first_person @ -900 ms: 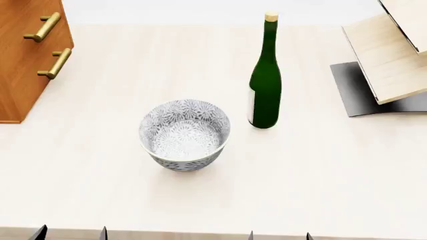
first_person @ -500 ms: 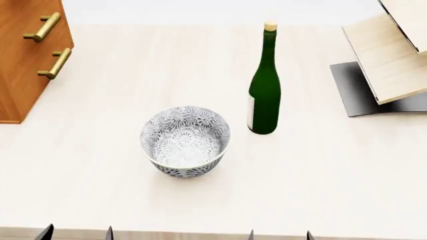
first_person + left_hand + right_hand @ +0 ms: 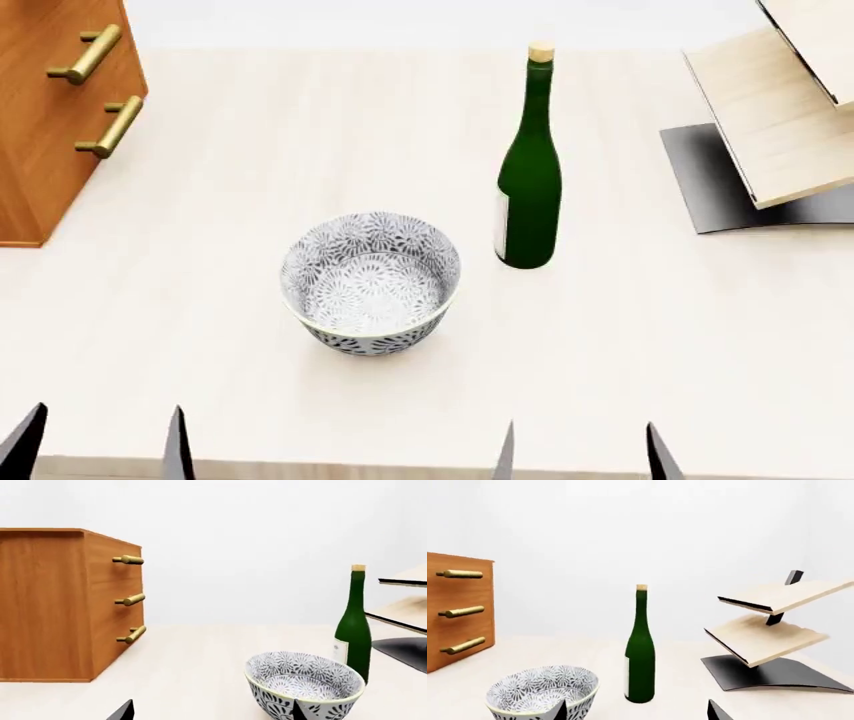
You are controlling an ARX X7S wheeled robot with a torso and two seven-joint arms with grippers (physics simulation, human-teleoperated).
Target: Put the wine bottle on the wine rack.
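Both hands advanced (open); wine bottle [image 3: 529, 190] stands well ahead.

- The wine bottle [image 3: 529, 170] stands upright on the table [image 3: 641, 330], just right of centre in the head view.
- The bowl [image 3: 370, 282] sits near it, lower left of the bottle, apart from it.
- The drawer cabinet [image 3: 54, 110] occupies the upper left corner.
- The wine rack [image 3: 781, 120] fills the upper right, well right of the bottle.
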